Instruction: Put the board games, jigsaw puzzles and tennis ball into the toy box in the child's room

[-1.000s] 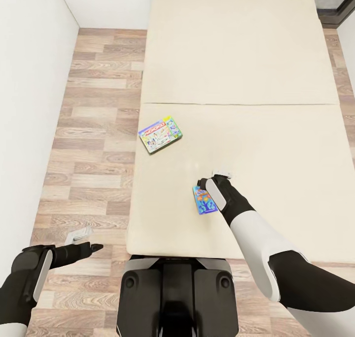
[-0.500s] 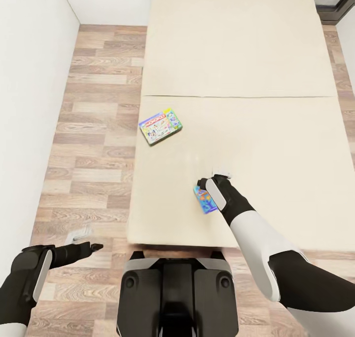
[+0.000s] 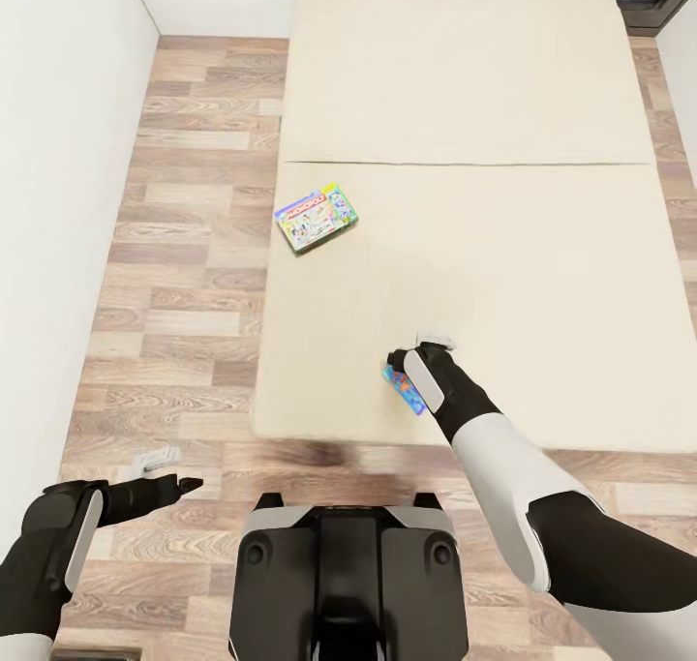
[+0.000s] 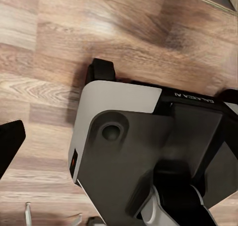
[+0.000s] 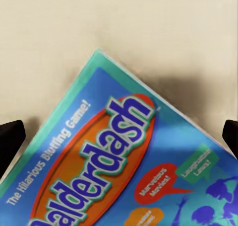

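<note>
My right pincer (image 3: 405, 356) is open over the blue board game (image 3: 406, 391) near the bed's (image 3: 542, 255) foot, long axis slanting, while the green one (image 3: 317, 218) lies farther up the bed.

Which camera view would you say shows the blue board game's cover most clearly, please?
The right wrist view: the blue board game sits close up, its "Balderdash" title readable. The head view shows just a small blue sliver beside the right gripper on the bed.
</note>
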### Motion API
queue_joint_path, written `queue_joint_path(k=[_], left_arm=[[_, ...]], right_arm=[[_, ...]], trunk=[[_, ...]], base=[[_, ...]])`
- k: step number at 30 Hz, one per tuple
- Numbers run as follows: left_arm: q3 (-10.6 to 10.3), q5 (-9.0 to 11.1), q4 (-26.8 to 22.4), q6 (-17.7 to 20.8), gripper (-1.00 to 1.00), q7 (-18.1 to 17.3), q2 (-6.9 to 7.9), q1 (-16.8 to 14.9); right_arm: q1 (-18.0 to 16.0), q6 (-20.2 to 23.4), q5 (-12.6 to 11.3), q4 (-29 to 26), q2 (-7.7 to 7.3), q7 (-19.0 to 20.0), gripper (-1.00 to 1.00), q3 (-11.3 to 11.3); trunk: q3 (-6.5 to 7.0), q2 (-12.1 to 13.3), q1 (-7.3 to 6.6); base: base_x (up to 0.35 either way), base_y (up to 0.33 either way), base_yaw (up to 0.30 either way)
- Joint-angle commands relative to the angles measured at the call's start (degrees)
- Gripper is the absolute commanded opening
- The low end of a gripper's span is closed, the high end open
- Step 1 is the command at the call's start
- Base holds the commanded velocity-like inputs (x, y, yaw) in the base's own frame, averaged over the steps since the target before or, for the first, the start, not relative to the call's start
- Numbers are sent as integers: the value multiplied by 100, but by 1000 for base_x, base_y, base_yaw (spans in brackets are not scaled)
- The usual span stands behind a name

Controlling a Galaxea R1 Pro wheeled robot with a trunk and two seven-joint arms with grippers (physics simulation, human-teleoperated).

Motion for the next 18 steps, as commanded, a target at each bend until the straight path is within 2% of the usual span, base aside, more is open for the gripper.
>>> queue_joint_path(k=[1, 6, 18], left_arm=[[8, -5, -5, 34, 100, -22, -1, -2], [8, -5, -5, 34, 100, -22, -1, -2], [8, -5, -5, 34, 100, -22, -2, -2]], right_arm=[[-2, 17, -49, -5, 0, -50, 100, 15], [-2, 15, -49, -5, 0, -48, 100, 15], [-2, 14, -49, -13, 0, -50, 100, 15]], trunk=[[-6, -10, 1], [-6, -10, 1], [-6, -10, 1]], base=[[-275, 0, 0], [-148, 0, 0], [-19, 0, 0]])
